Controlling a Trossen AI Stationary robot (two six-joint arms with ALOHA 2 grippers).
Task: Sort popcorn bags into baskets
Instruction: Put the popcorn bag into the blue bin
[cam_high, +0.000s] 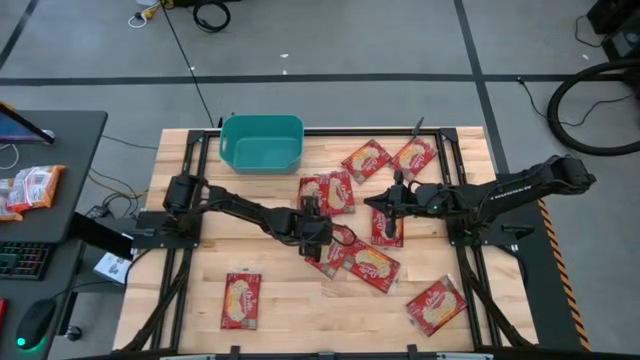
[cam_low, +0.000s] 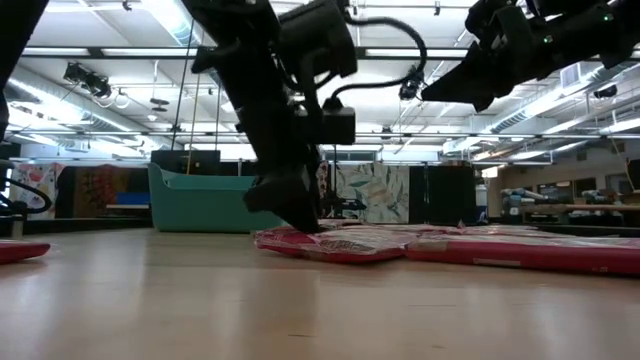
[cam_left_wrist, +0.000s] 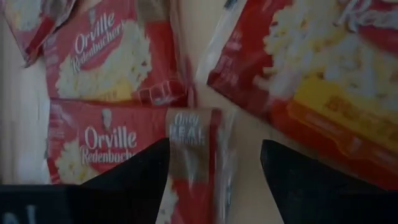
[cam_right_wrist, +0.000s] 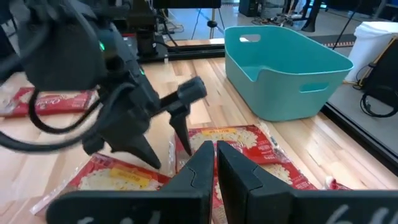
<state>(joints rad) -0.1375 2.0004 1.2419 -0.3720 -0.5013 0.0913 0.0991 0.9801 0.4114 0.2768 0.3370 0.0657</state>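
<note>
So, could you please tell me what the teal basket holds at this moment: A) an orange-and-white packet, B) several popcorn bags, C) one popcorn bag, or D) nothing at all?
D: the high view shows the teal basket with only its bare floor inside, while the popcorn bags all lie out on the table; the right wrist view also shows its inside empty.

The wooden counter (cam_high: 190, 290) stood on a grey floor (cam_high: 350, 40) crossed by dark lines. Left of the counter sat a dark side desk (cam_high: 60, 150) carrying orange-and-white packets (cam_high: 30, 188), a keyboard (cam_high: 22, 260) and a mouse (cam_high: 35, 322). Black cables (cam_high: 212, 14) coiled on the floor beyond the counter.
</note>
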